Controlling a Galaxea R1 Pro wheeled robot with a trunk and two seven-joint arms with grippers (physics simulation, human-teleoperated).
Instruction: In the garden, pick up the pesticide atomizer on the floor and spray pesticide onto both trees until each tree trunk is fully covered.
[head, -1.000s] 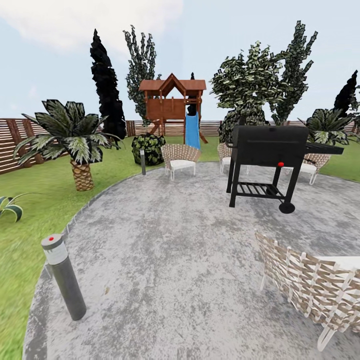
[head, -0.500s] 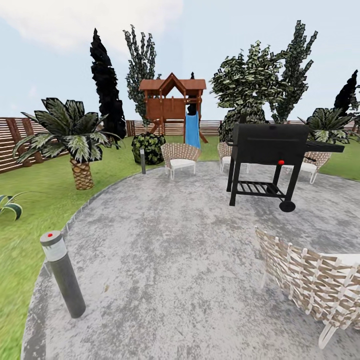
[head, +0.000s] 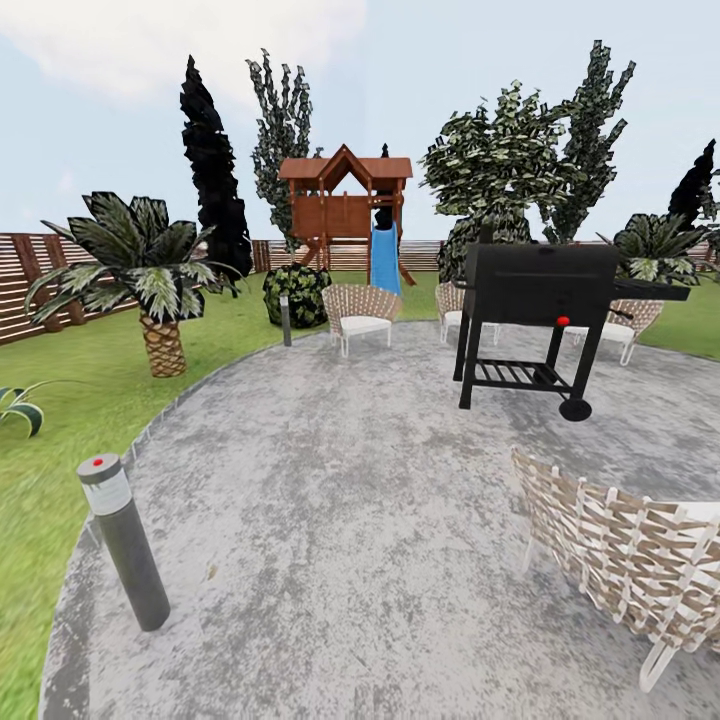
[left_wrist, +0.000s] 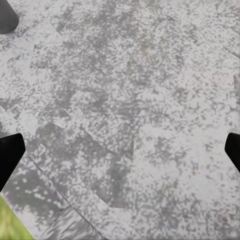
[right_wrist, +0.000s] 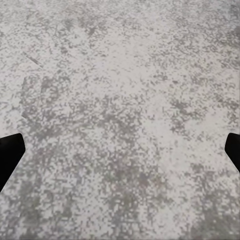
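Grey stone paving (left_wrist: 130, 100) beneath both wrists, left fingers (left_wrist: 10, 155) and right fingers (right_wrist: 10, 152) spread wide — nothing held, black grill (head: 540, 300) ahead.

- Four wicker chairs: (head: 360, 315), (head: 625, 325), (head: 625, 565)
- Two bollard lights: (head: 125, 545), (head: 285, 320)
- One black grill (head: 535, 320)
- One playhouse (head: 345, 210)
- Two short palms: (head: 150, 275), (head: 655, 250)

Frame edges crop the near wicker chair (head: 640, 570).
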